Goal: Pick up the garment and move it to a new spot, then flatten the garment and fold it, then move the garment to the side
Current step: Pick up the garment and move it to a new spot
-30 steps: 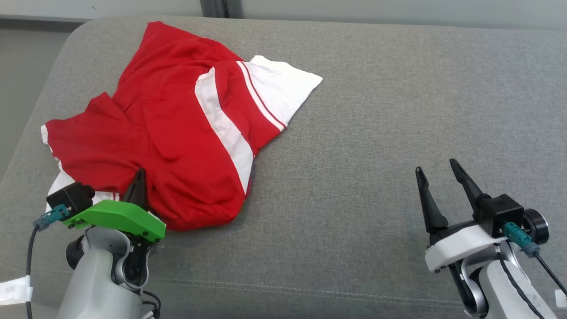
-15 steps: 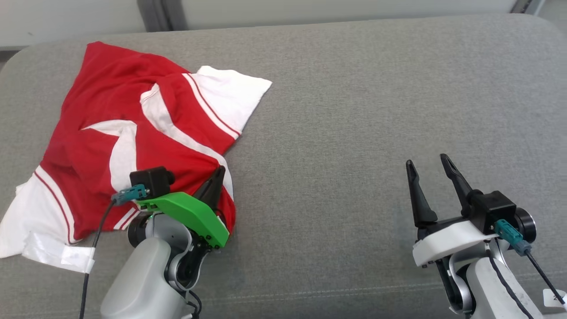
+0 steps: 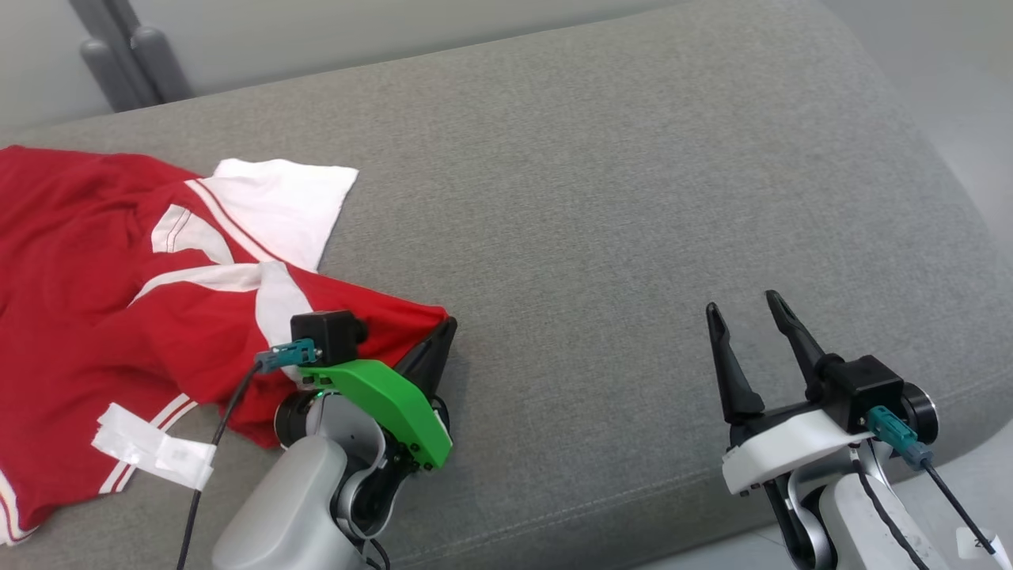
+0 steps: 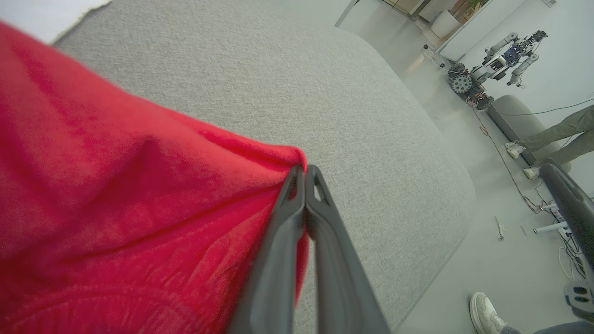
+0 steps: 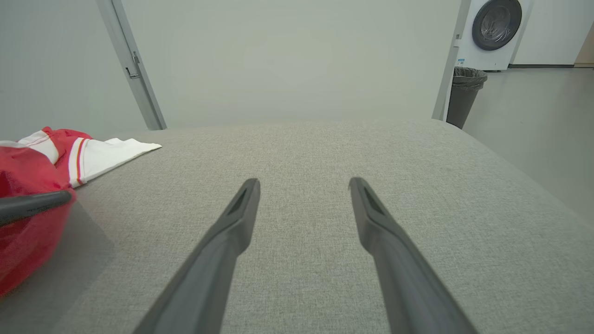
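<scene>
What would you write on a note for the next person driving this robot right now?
Left gripper: shut on a red edge of the red and white shirt.
Right gripper: open, holding nothing, over bare grey cushion.
Shirt: crumpled at the cushion's left side, a white sleeve spread out toward the back.
Done: the shirt is grasped.
Left: set it down at a new spot, flatten it, fold it, then move it to the side.
</scene>
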